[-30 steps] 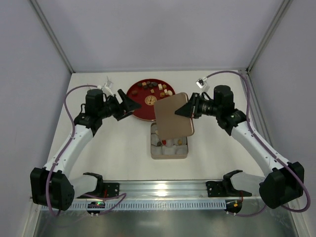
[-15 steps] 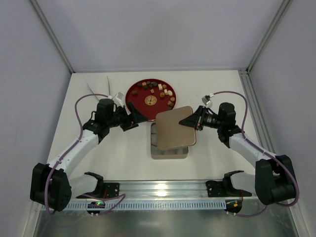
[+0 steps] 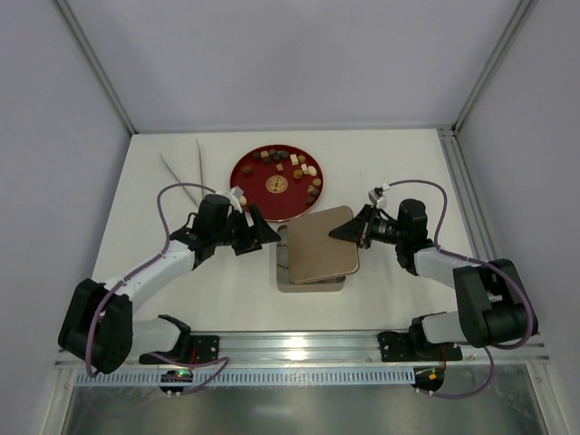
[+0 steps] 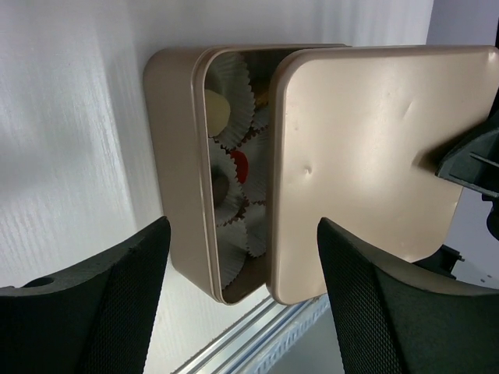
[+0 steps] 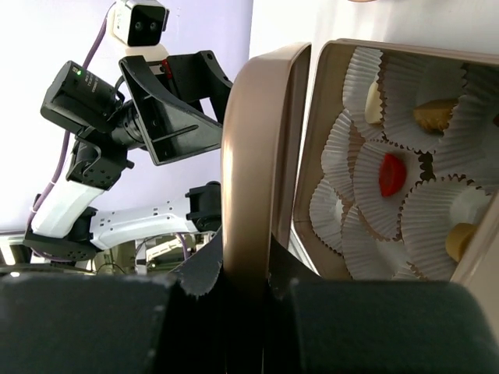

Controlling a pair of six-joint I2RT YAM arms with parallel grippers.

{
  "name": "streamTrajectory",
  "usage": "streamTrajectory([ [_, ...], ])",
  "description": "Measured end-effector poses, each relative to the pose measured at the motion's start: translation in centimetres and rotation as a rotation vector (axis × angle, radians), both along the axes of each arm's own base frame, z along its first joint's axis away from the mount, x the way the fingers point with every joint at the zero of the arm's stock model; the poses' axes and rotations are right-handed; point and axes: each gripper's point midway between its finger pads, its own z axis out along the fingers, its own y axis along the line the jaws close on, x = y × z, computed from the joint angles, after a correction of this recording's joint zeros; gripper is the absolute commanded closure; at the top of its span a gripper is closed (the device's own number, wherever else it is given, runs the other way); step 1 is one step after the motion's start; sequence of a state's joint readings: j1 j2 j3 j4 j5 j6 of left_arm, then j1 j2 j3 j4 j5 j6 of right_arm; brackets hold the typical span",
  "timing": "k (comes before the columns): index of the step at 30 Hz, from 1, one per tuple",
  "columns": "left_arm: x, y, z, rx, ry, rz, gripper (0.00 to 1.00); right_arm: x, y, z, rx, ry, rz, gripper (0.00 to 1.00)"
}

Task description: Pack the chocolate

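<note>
A gold tin (image 3: 283, 276) lined with white paper cups (image 5: 366, 183) stands in the middle; some cups hold chocolate pieces (image 5: 391, 174). My right gripper (image 3: 348, 232) is shut on the edge of the gold lid (image 3: 323, 244) and holds it tilted over the tin, covering most of it. The lid also shows in the right wrist view (image 5: 246, 167) and the left wrist view (image 4: 366, 156). My left gripper (image 3: 265, 235) is open and empty, just left of the tin (image 4: 175, 164). More chocolate pieces (image 3: 297, 167) lie on the red plate (image 3: 246, 172) behind.
A gold pattern is printed on the middle of the red plate. White tweezers (image 3: 183, 169) lie at the back left. A metal rail (image 3: 299, 346) runs along the near edge, and frame posts stand at the back corners.
My right gripper has lowered the lid further down over the tin. Both arms have come down and nearer; my left gripper has moved right toward the tin's left side.
</note>
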State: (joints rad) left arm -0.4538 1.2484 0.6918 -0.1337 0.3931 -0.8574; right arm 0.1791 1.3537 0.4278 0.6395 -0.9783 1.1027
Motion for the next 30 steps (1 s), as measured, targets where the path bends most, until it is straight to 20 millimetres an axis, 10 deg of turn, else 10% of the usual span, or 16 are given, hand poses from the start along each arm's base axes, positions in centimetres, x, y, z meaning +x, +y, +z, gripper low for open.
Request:
streamTrajectory([
  [30,-0.4,-0.9,-5.2,0.086,0.075,-0.015,0.37,0.2,-0.9,-4.7,-0.068,0.074,-0.003,0.74],
])
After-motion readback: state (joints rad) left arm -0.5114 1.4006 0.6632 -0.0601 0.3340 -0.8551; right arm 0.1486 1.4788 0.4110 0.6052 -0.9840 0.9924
